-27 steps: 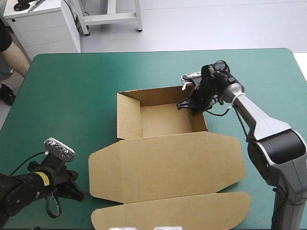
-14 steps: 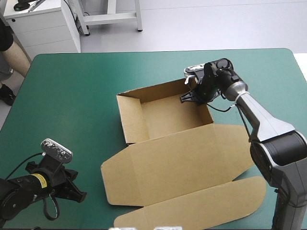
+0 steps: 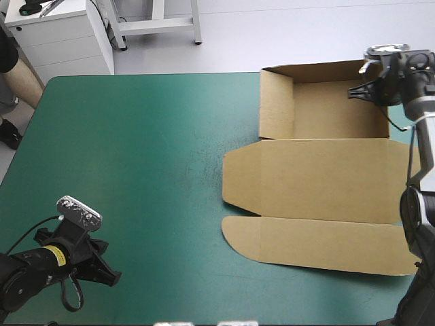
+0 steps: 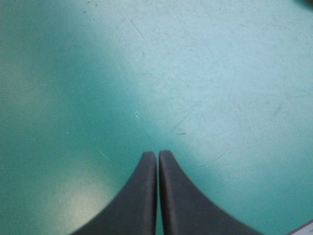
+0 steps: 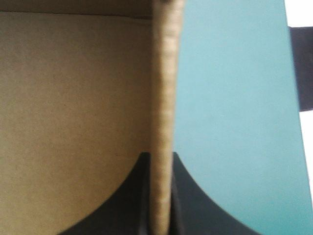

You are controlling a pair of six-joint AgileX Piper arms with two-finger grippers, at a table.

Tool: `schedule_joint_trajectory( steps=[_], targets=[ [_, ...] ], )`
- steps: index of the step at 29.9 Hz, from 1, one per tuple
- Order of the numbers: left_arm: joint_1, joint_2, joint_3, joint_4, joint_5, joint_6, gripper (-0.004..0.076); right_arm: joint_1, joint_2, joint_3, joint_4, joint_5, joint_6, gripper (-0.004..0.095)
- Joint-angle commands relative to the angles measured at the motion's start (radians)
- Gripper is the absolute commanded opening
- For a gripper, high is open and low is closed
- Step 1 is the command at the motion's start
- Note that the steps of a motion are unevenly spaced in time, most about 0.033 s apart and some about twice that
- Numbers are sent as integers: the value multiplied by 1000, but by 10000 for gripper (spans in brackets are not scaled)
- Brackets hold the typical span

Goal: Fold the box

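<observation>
**Position.** The box (image 3: 319, 156) is held up at the far right corner of the bench (image 3: 136, 149). Its tray (image 3: 333, 112) stands open with the walls raised. The lid (image 3: 312, 183) hangs from the lifted tray, partly raised off the teal-green cover toward the near edge, with the tuck flap (image 3: 312, 238) beyond it.

**Claw state.** The right claw (image 5: 161, 159) is clamped on the tray's right wall (image 5: 164, 88), close to the far corner. One black finger sits inside the tray and one outside, with the board's edge running up between them. The left claw (image 4: 157, 155) is closed on nothing, its fingers pressed together over bare cover. It sits near the bench's near left corner, well apart from the box.

**Handling.** We judge the board to be light and thin. It is stiff across each panel and gives readily only at the scored creases. The smooth underside probably slides easily on the cover, so a pull on one wall tends to drag or swing the whole sheet rather than fold it. The long lid has no support and is likely to sag or flap if raised from one end.

**Where to hold.**
- We take a panel by its free edge and pinch across the thickness, as on the wall now.
- For the lid, we choose the edge near a crease.
- We steady the tray with the second claw.
- We keep the pinch moderate, because hard pressure is likely to dent the board.
</observation>
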Motion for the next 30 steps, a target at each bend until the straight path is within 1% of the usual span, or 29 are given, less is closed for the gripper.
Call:
schedule_joint_trajectory(
  steps=[1,8,10,14,16,19,20,23,25,27,28,30],
  targets=[
    [-6,0,-23,0,-49,-8,-8,-113,-56,-31,-9,-44,-6,-20],
    [-6,0,-23,0,-49,-8,-8,-283,15,-31,98,-39,-20,-20],
    [-6,0,-23,0,-49,-8,-8,-307,45,-31,121,-33,-20,-20],
    [-6,0,-23,0,-61,-8,-8,-331,106,-31,116,-34,-20,-18],
    [-6,0,-23,0,-73,-8,-8,-338,124,-31,121,-40,-20,11],
    [-6,0,-23,0,-90,-8,-8,-338,138,-31,125,-56,-20,142],
    [-6,0,-23,0,-102,-8,-8,-338,140,-31,126,-61,-20,214],
    [-6,0,-23,0,-138,-10,-8,-338,141,-31,134,-71,-20,500],
    [-6,0,-23,0,-156,-10,-8,-338,138,-31,128,-73,-20,721],
    [-6,0,-23,16,-162,-10,-8,-338,129,-34,128,-76,-20,858],
    [-6,0,-23,25,-160,-10,-8,-338,120,-45,124,-71,-20,897],
    [-6,0,-23,36,-160,-10,-8,-338,105,-71,121,-38,-21,905]
  ],
)
